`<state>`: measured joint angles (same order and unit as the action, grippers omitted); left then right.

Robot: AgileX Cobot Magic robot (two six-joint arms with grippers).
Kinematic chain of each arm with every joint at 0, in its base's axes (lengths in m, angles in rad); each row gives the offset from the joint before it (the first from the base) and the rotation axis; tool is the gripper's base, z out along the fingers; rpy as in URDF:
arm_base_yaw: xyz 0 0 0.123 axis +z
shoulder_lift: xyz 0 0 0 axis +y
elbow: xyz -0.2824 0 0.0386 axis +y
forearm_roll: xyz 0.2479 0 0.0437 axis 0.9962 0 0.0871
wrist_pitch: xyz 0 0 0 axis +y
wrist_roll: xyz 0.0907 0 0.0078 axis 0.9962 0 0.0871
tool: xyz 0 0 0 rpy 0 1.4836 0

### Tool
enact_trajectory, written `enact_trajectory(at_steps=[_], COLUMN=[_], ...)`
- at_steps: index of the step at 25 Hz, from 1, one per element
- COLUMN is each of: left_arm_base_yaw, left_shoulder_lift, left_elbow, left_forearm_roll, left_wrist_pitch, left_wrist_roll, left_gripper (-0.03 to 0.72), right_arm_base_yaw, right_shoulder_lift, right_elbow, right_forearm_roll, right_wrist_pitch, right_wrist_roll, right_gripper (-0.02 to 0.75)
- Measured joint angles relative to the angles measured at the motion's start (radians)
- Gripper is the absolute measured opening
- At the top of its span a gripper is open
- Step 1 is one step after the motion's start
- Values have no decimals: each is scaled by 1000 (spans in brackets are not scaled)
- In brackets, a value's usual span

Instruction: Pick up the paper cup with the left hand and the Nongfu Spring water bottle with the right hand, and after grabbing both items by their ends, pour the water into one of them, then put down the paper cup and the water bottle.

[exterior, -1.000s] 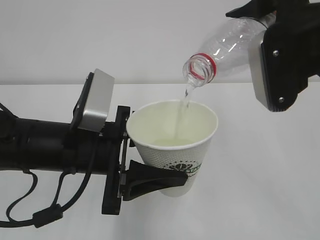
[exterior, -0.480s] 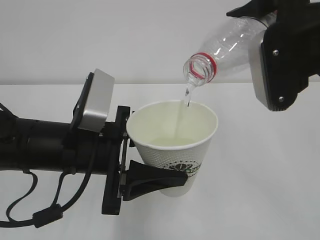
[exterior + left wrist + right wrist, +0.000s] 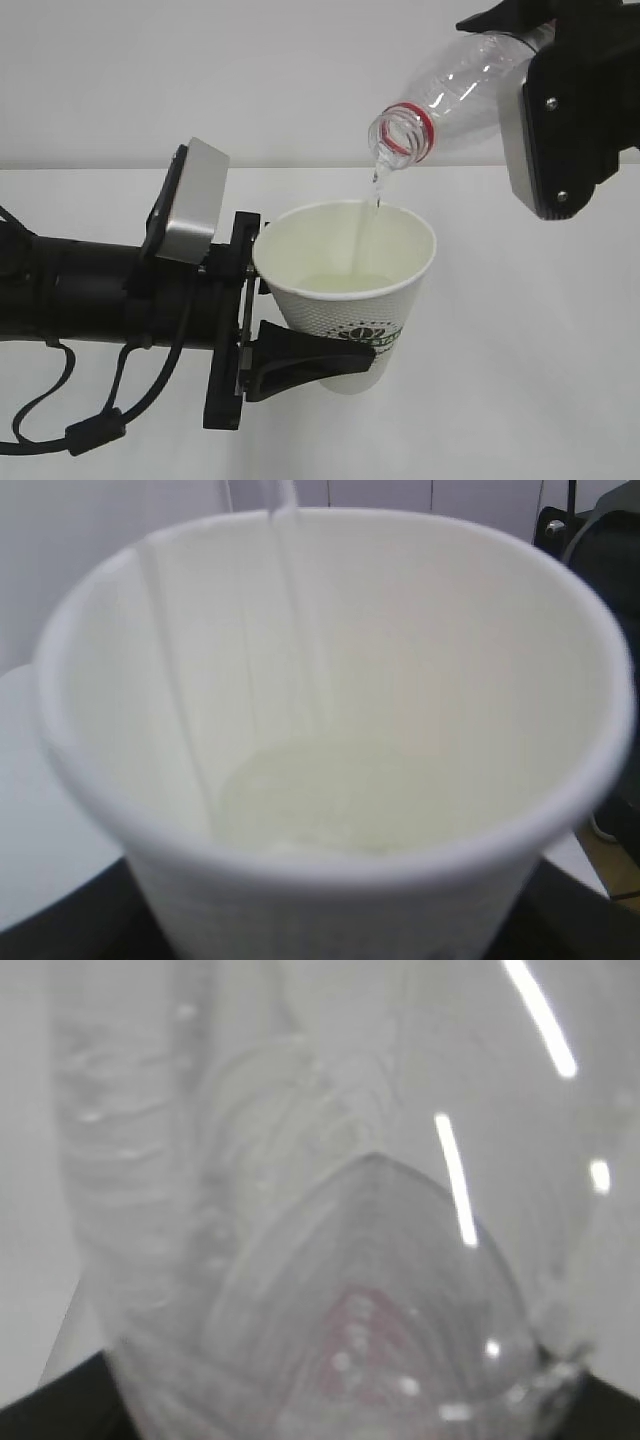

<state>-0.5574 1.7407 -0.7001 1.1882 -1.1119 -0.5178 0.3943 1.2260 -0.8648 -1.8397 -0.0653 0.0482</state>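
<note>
So the paper cup sits at lower center of the exterior view, upright with its mouth facing up, lifted clear of the white table. The left claw comes in sideways from the left edge of the frame and is clamped around the cup's lower half; one black finger wraps under the green logo, the other is hidden behind the cup.

The Nongfu Spring water bottle is in the upper right, long axis slanting down toward the left, its open mouth with the red neck ring aimed down at the cup. The mouth hangs just above the cup's far rim, not touching it. A thin stream of water drops from it into the cup, and the left wrist view shows a pale pool at the bottom.

The right claw grips the bottle's back end at the top right corner; its fingers are mostly cut off by the frame. The right wrist view is just blurry clear plastic.

Plenty of bare table to the right of and below the cup.
</note>
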Motion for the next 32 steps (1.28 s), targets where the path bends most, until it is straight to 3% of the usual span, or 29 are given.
enact_trajectory(at_steps=[32], left_arm_base_yaw=[0], left_shoulder_lift=[0], left_elbow=[0], left_forearm_roll=[0], left_wrist_pitch=[34], left_wrist_roll=[0], left_gripper=[498], right_arm_base_yaw=[0], right_shoulder_lift=[0], right_elbow=[0], right_forearm_roll=[0], right_wrist_pitch=[8], right_wrist_roll=[-4], right_gripper=[470])
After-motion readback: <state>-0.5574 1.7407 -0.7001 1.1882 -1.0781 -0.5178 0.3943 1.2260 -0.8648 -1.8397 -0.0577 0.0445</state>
